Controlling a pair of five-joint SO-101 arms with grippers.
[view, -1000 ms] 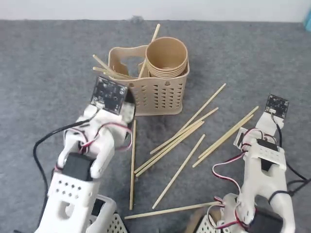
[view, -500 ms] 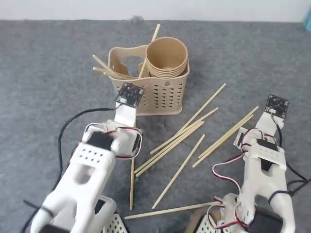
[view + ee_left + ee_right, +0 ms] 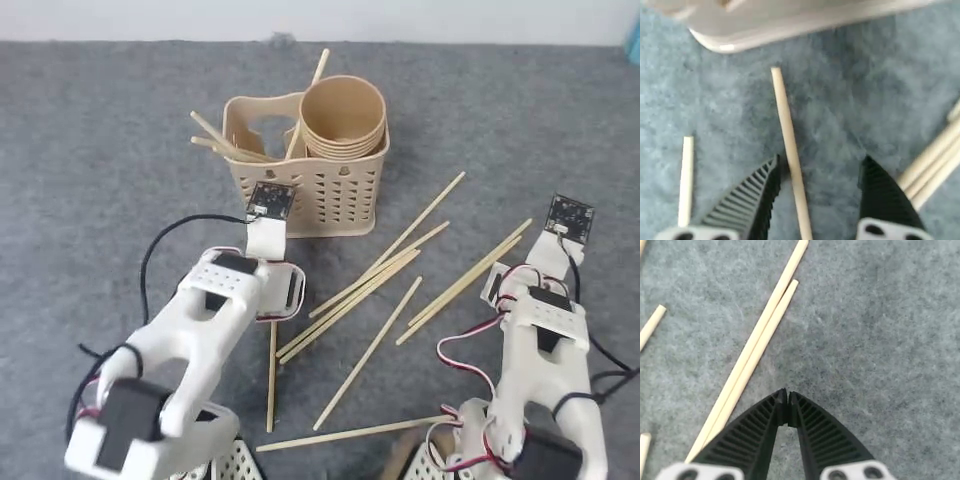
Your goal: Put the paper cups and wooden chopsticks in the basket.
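Grey carpet covers the table, and over it the left gripper hangs just in front of the basket, jaws spread wide and holding nothing, with one wooden chopstick lying flat between them, its tip near the basket's foot. Stacked paper cups stand upright in the basket's right compartment, while a few chopsticks lean in the left one. Further right, loose chopsticks lie fanned on the carpet, and the right gripper is pinched closed on nothing beside a pair of sticks.
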